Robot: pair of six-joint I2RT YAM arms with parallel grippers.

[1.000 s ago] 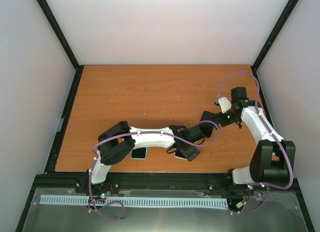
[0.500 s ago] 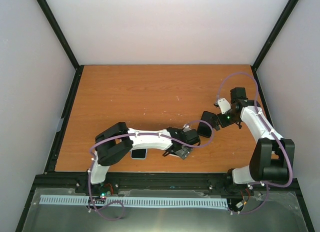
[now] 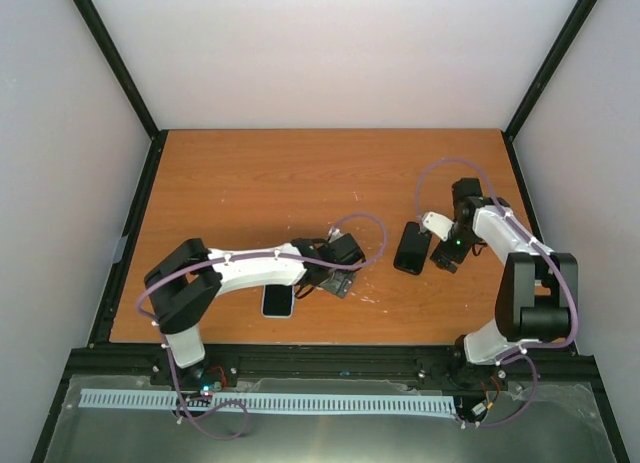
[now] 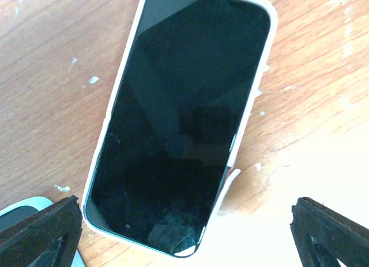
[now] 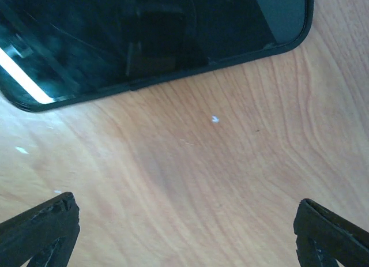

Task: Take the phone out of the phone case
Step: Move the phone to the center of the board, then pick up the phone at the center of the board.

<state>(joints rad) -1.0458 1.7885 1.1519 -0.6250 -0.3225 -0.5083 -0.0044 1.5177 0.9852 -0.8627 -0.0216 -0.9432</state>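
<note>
Two tools: both mine, both low over the counter [image 3: 280,183], neither one gripping anything
Left tool [image 4: 184,228]: fingers [image 4: 40,229] spread wide, one in each bottom corner of my wrist view, with the phone's lower end and bare wood between them
Phone [image 4: 184,117]: flat on the counter near the front edge, dark screen up, just beside my left tool and not touched
Phone case [image 4: 115,102]: the white rim all round the phone, as far as I can tell, so it's still on; a small white tab sticks out on one long side
Right tool [image 5: 184,229]: spread wide too, only plain wood between the fingers
Black slab [image 3: 412,247]: glossy, black-edged, flat on the counter just beside my right tool, well apart from the phone; phone or case, honestly can't tell
</note>
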